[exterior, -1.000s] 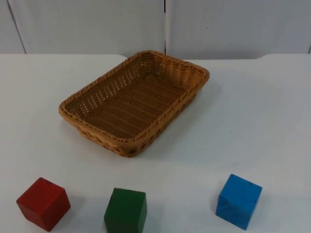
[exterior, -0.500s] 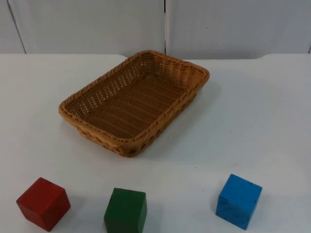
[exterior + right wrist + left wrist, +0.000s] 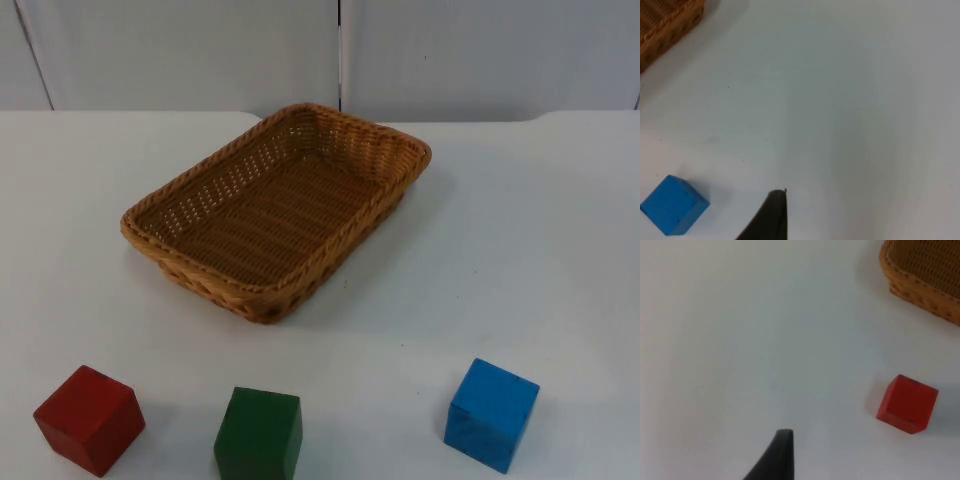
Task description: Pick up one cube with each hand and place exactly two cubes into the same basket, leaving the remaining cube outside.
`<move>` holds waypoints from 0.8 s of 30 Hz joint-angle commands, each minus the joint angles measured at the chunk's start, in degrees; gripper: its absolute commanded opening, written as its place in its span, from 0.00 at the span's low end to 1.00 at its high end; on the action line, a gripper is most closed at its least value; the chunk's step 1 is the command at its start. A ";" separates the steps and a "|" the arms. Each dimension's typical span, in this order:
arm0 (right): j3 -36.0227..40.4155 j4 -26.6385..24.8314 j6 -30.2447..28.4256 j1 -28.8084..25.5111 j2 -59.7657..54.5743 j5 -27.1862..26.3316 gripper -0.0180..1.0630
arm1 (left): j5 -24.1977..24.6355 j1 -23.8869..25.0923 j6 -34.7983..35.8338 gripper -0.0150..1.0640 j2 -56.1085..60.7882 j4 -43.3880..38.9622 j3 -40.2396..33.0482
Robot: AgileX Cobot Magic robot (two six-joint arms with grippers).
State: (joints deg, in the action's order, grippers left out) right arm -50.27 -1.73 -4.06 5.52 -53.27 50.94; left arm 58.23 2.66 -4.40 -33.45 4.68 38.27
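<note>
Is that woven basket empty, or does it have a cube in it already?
Empty. The basket shows only bare weave inside; the red cube, green cube and blue cube sit outside on the table.

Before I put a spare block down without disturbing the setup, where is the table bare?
Bare white table lies right of the wicker basket, and another patch left of it. A strip runs between the basket and the cube row. The widest gap in the row is between the green cube and the blue cube; the red cube sits closer to green.

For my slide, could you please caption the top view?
Empty wicker basket behind red cube, green cube and blue cube.
</note>
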 commanded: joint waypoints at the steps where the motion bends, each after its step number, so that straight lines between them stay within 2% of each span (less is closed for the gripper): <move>1: -0.89 -0.72 -1.28 -0.34 -1.60 -1.25 0.99 | -0.29 0.11 -0.85 0.99 -1.47 0.79 1.47; 5: -1.97 -2.81 -4.29 -0.34 -6.03 -1.88 0.99 | -0.18 0.11 -2.75 0.99 -6.10 0.79 3.32; 12: -3.44 -3.35 -5.03 -0.14 -10.74 -2.70 0.99 | -0.28 0.11 -6.91 0.99 -11.90 3.95 3.66; 14: -4.10 -6.19 -8.01 -0.14 -12.35 -2.56 0.99 | -0.40 0.11 -10.34 0.99 -14.45 7.38 3.66; 17: -4.22 -13.20 -14.98 -0.14 -14.52 -2.70 0.99 | -0.72 0.11 -14.85 0.99 -18.64 11.58 3.66; 20: -4.22 -15.51 -17.11 -0.14 -15.74 -2.58 0.99 | -0.72 0.11 -16.59 0.99 -20.55 12.91 3.66; 24: -4.22 -15.98 -18.28 1.36 -17.19 -2.80 0.99 | -0.72 0.11 -22.28 0.99 -22.39 17.07 3.66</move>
State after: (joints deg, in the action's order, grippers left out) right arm -54.05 -16.70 -21.11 6.23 -70.08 48.35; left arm 57.71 2.66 -24.09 -55.31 19.30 41.55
